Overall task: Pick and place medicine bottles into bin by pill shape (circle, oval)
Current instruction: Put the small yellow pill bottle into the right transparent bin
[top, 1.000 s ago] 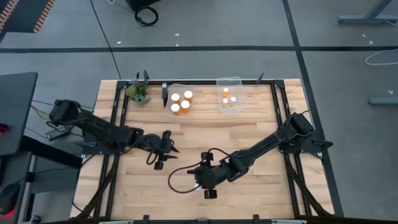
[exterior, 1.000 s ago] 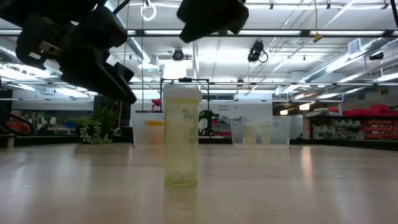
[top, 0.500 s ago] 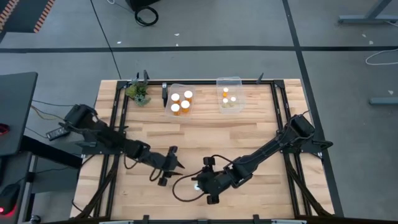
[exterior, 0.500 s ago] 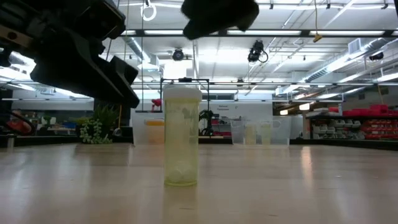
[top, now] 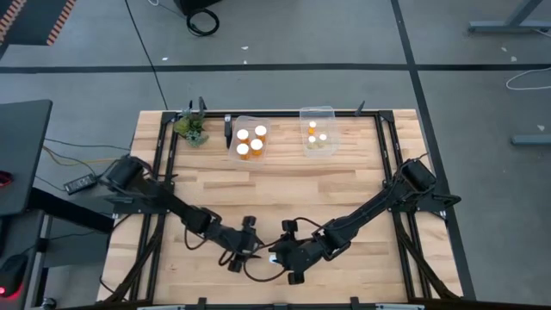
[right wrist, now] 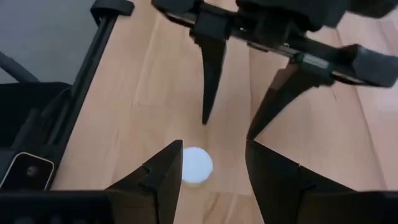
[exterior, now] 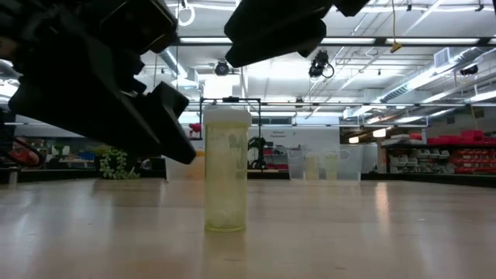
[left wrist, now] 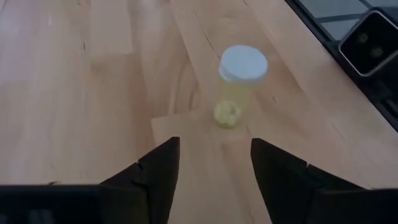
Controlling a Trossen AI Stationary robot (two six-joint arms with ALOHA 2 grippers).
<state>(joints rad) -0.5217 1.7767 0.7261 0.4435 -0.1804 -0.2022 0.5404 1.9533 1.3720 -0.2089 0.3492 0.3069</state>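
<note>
Up at the top centre of the high view, the two clear bins (top: pixel 315 131) already hold most of the medicine bottles (top: pixel 250 140), so the sorting looks nearly done. One last bottle (exterior: pixel 226 169) stands upright low in the middle of the table, with the left gripper (left wrist: pixel 211 163) and right gripper (right wrist: pixel 211 171) both about half open and empty, closing in from either side. No label or writing is readable on it.

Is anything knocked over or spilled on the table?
No, nothing stands out. The one loose medicine bottle stands upright with its white cap on, pills inside. The left gripper and right gripper both hang open close to it. The other bottles sit in their bins.
</note>
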